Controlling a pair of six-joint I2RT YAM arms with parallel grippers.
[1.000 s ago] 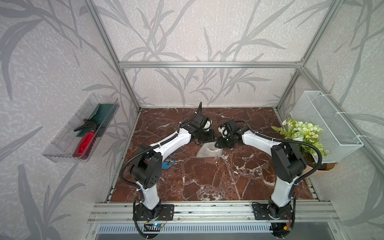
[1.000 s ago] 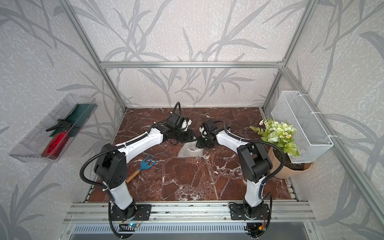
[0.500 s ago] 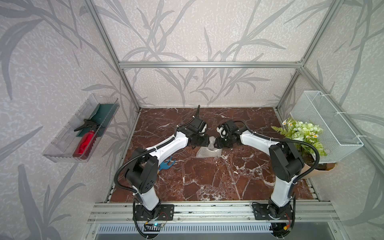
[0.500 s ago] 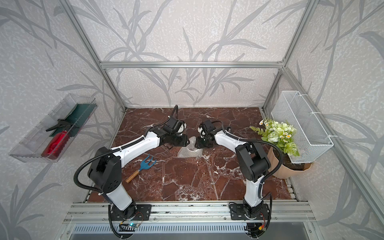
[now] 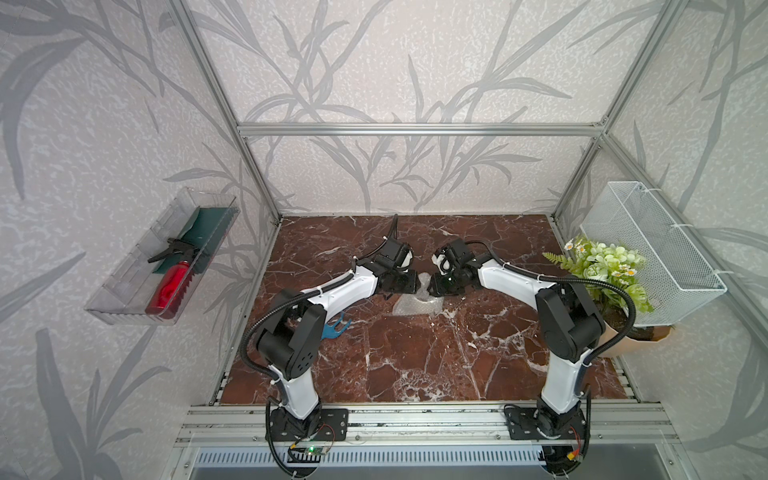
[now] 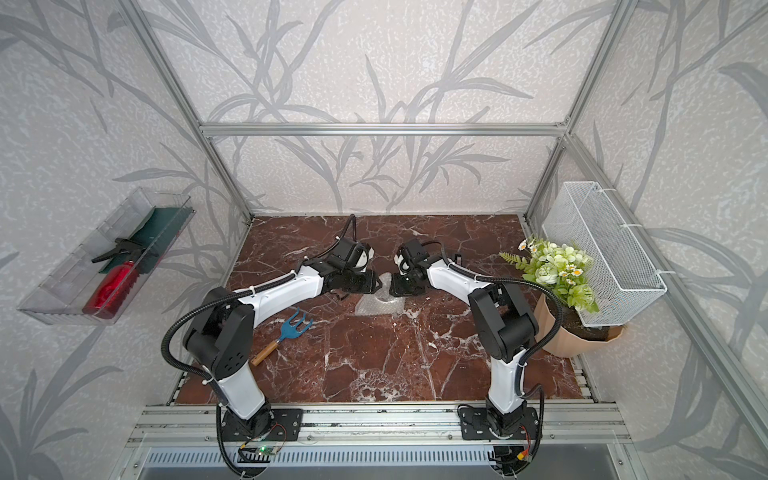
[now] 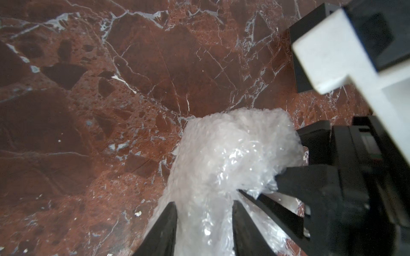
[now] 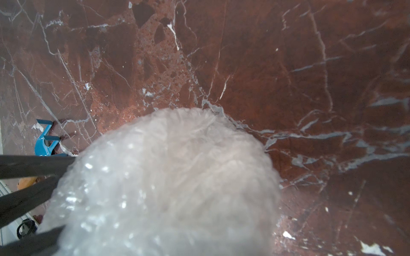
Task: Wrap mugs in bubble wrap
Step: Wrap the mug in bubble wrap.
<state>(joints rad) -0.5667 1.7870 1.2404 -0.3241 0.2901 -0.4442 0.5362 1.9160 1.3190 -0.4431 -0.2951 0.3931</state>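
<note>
The bubble wrap (image 5: pixel 415 308) (image 6: pixel 380 306) lies mid-table, and part of it is bunched up into a peak between my two grippers. The mug is hidden; no white or red of it shows through the wrap. My left gripper (image 5: pixel 412 281) (image 6: pixel 375 283) (image 7: pixel 205 221) is part open around the bubble wrap (image 7: pixel 233 144), which fills the gap between its two fingers. My right gripper (image 5: pixel 432 285) (image 6: pixel 394 286) faces it from the other side. Its fingers (image 7: pixel 295 177) pinch a fold of the sheet. In the right wrist view the bubble wrap (image 8: pixel 177 177) covers that gripper's own jaws.
A blue hand rake (image 6: pixel 293 328) (image 5: pixel 334 330) (image 8: pixel 45 141) lies on the marble by the left arm. A potted plant (image 5: pixel 602 270) and a white wire basket (image 5: pixel 652 249) stand at the right. A clear wall tray (image 5: pixel 124 299) holds a red spray bottle.
The left gripper has come nearer and lower onto the wrap. Both pairs of jaws have narrowed, the right one most recently. The sheet now stands bunched between them.
</note>
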